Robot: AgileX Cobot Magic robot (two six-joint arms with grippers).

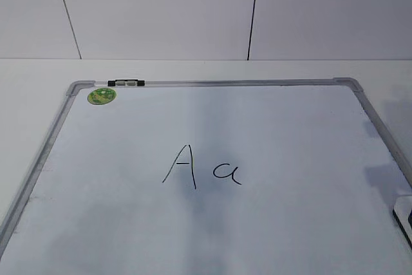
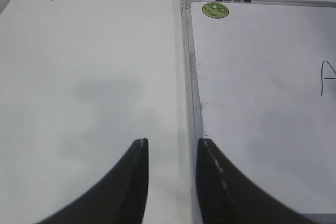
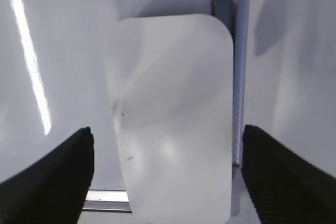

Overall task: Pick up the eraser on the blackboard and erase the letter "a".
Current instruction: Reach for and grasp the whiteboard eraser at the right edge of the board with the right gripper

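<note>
The blackboard (image 1: 290,133) is a white dry-erase board with a grey frame and a green sticker (image 1: 102,96), lying flat. A tall capital "A" (image 1: 182,167) and the smaller letter "a" (image 1: 227,172) are written near its middle. The white eraser (image 3: 173,114) lies at the board's corner by the frame. Its edge shows at the far right of the exterior view (image 1: 404,214). My right gripper (image 3: 167,145) is open, its fingers either side of the eraser, not touching it. My left gripper (image 2: 172,145) is open and empty over the board's left frame (image 2: 191,77).
The board rests on a white table (image 2: 89,66). A small black clip (image 1: 126,83) sits on the far frame edge. A white panelled wall (image 1: 193,11) stands behind the table.
</note>
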